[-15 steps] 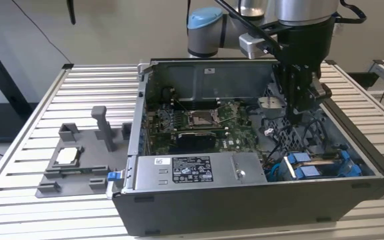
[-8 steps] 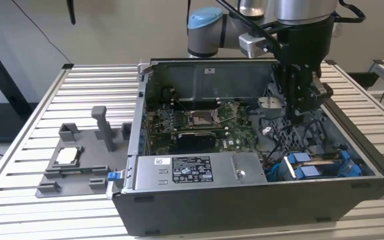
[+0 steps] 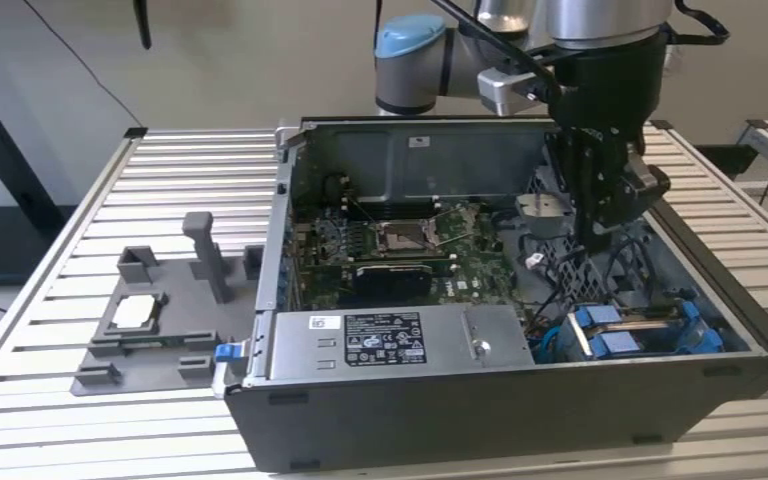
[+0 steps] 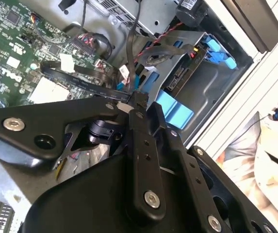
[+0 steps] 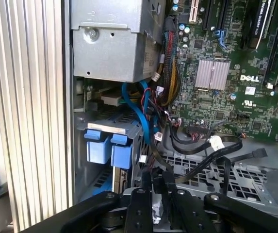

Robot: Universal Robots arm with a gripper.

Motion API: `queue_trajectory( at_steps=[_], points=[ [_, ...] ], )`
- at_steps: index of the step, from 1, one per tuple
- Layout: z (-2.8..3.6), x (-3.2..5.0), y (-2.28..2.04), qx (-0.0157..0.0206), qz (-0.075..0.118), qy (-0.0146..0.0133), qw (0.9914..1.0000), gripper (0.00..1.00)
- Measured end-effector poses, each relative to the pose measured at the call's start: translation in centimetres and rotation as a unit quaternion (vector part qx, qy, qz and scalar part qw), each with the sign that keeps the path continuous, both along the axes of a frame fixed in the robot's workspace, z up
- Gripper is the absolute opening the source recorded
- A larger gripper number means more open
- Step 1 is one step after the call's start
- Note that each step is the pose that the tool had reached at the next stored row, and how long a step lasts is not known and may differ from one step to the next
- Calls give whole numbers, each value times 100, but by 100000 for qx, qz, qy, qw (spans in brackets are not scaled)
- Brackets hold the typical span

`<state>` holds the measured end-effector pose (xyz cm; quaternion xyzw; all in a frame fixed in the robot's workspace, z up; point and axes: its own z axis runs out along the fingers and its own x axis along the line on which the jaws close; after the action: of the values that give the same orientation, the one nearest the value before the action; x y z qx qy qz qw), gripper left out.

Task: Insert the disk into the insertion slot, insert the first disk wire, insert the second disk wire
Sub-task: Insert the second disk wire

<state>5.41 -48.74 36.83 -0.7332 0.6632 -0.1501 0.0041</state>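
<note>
**Wire work at the drive bay, with the disk seated**

The end effector (image 3: 599,236) reaches down into the open computer case (image 3: 518,420) on the slatted table (image 3: 37,420), near the case's side at the exterior view's right. In the second wrist view its fingertips (image 4: 138,98) are drawn together with almost no gap. They appear to pinch the end of a black wire (image 4: 80,74), a flat one that runs back across the circuit board (image 4: 12,29). Whether this is the first or the second disk wire cannot be told.

The disk (image 3: 640,325) lies in its blue carrier inside the insertion slot (image 4: 211,92), at the case's near corner on the exterior view's right. So the first step looks done. The end effector is near the disk but apart from it, with a tangle of red, blue and black leads between them.

The step in hand looks like plugging in a wire, and doing it well depends on alignment:

- Keep the plug square to the socket on the disk's open end.
- Push straight along the socket's line, not at a slant.
- Hold close to the plug so the flat wire cannot fold.
- Keep clear of the loose leads, since a snag could pull another connector free.

The grey stand (image 3: 157,330) beside the case plays no part.
</note>
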Motion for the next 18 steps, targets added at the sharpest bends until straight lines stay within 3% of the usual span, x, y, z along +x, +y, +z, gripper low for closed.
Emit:
queue_trajectory(
  at_steps=[2,4,5,15,18],
  points=[
    [-7,1,2,-284,5,-400,99999,24],
    [-10,1,3,-492,11,-577,99997,22],
    [-10,1,2,-520,14,-583,99997,16],
    [-10,5,1,-551,4,-573,99997,16],
    [-10,40,-32,-534,9,-171,99998,16]
  ],
)
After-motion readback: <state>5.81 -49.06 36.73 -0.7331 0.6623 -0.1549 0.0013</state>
